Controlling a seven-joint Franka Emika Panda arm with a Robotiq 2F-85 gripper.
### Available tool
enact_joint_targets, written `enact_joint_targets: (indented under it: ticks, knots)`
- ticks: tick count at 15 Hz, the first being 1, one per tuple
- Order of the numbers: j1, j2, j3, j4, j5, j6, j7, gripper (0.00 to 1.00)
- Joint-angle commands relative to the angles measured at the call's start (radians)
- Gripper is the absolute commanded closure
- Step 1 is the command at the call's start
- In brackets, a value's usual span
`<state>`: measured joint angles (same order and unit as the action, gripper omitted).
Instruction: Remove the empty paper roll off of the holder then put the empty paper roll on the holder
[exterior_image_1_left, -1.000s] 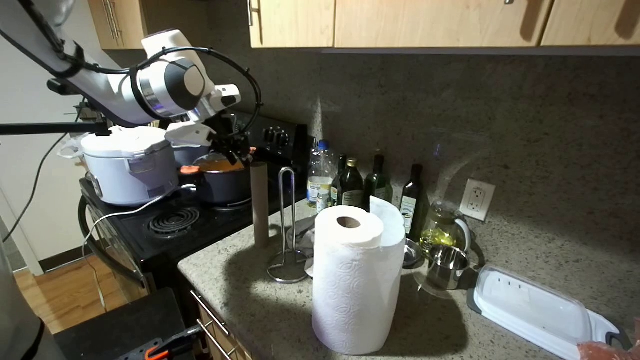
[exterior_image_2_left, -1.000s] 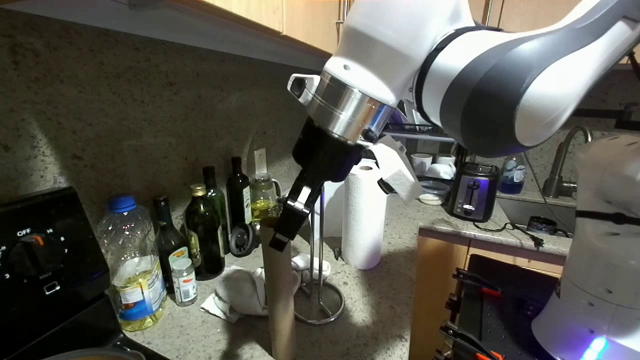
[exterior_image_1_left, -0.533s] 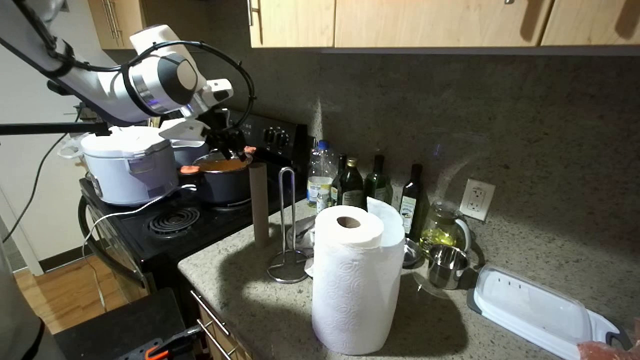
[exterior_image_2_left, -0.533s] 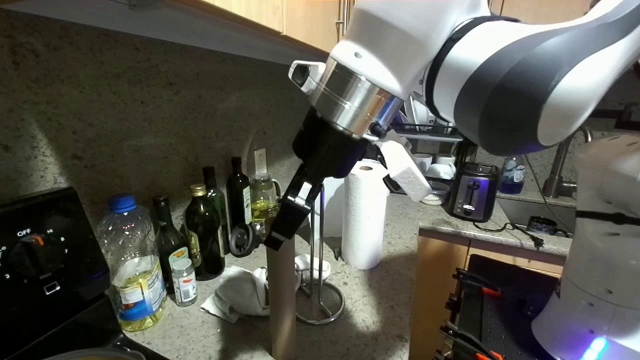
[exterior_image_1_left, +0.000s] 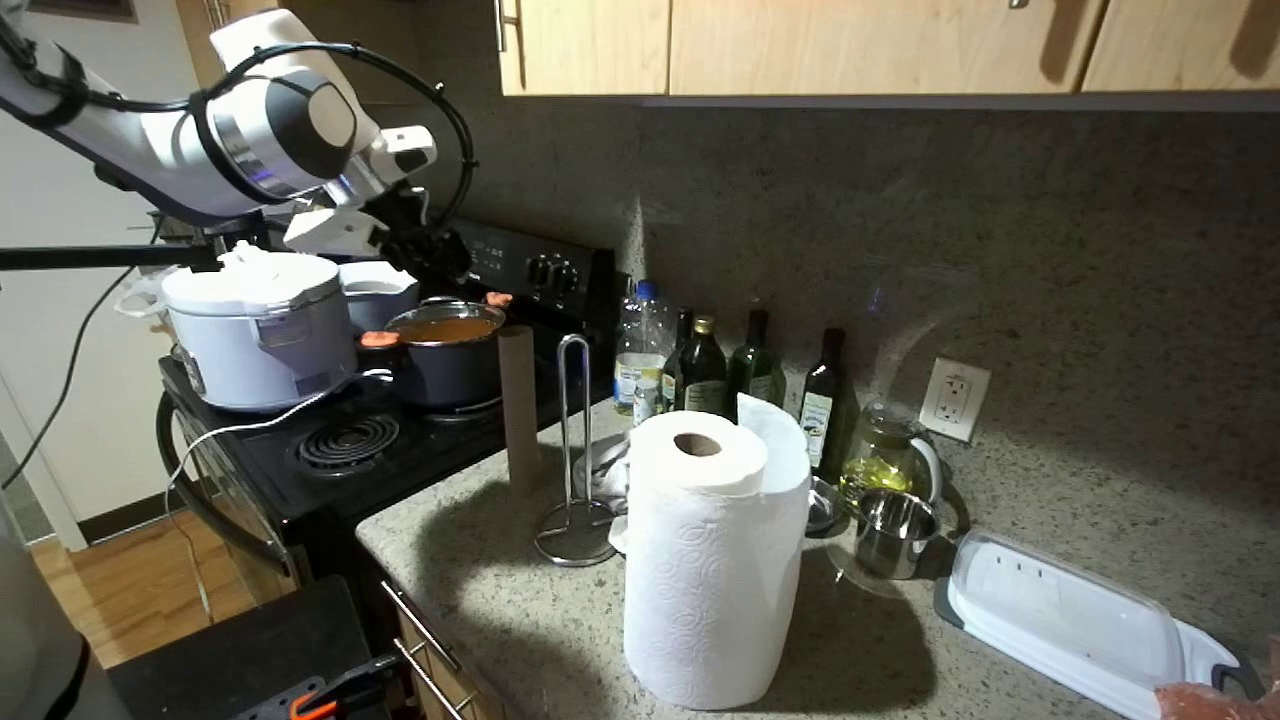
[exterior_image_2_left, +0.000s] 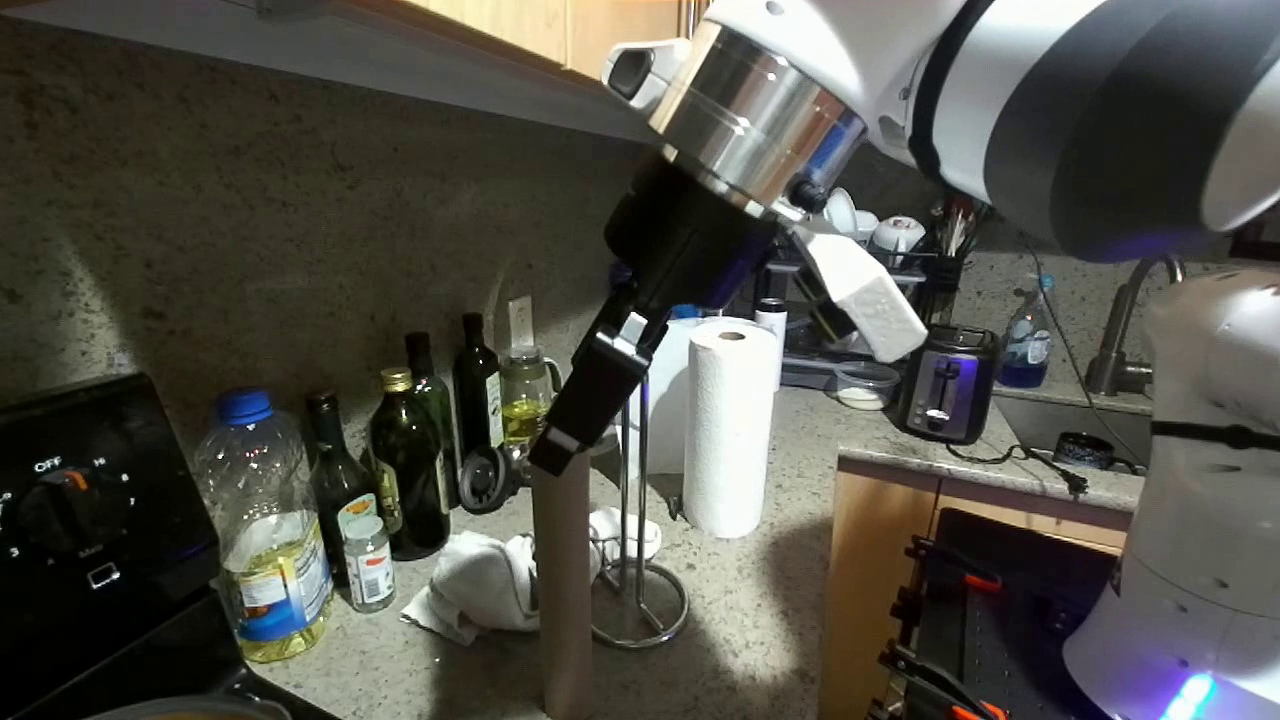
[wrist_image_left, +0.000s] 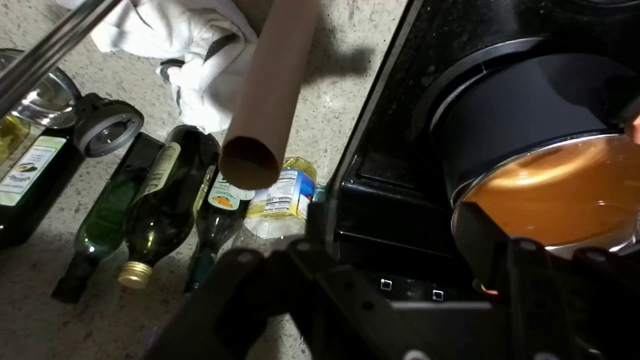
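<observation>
The empty paper roll, a slim brown cardboard tube, stands upright on the counter beside the stove. Beside it is the holder, a wire loop post on a ring base with nothing on it. The wrist view shows the roll's open top end left of my gripper, whose fingers are spread with nothing between them. In an exterior view the gripper overlaps the roll's top, while in an exterior view the gripper is above and to the left of it, over the stove.
A fat white paper towel roll stands near the holder. Glass bottles and an oil jug line the backsplash. A pot of orange liquid and a white cooker sit on the stove. A crumpled cloth lies behind the roll.
My gripper has drawn away from the roll, up and toward the stove side, and its fingers have spread wider. The roll's top has shifted slightly, and it stands straighter.
</observation>
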<state>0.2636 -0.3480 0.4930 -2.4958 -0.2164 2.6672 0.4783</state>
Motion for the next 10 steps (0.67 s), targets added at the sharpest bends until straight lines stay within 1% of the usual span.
enact_joint_targets:
  ticks: [1,2,3,5,6,7,10]
  knots:
    - [0.009,-0.069,-0.002,0.004,0.051,-0.095,-0.004,0.29]
    - [0.009,-0.084,-0.001,0.004,0.057,-0.116,-0.002,0.27]
    - [0.008,-0.106,-0.002,0.001,0.065,-0.142,0.003,0.19]
    - [0.004,-0.147,0.0,-0.003,0.071,-0.187,0.013,0.11]
    - [0.002,-0.167,0.0,-0.004,0.073,-0.209,0.017,0.03]
    - [0.002,-0.186,0.001,-0.003,0.075,-0.233,0.019,0.0]
    - [0.003,-0.241,-0.001,-0.003,0.081,-0.298,0.022,0.0]
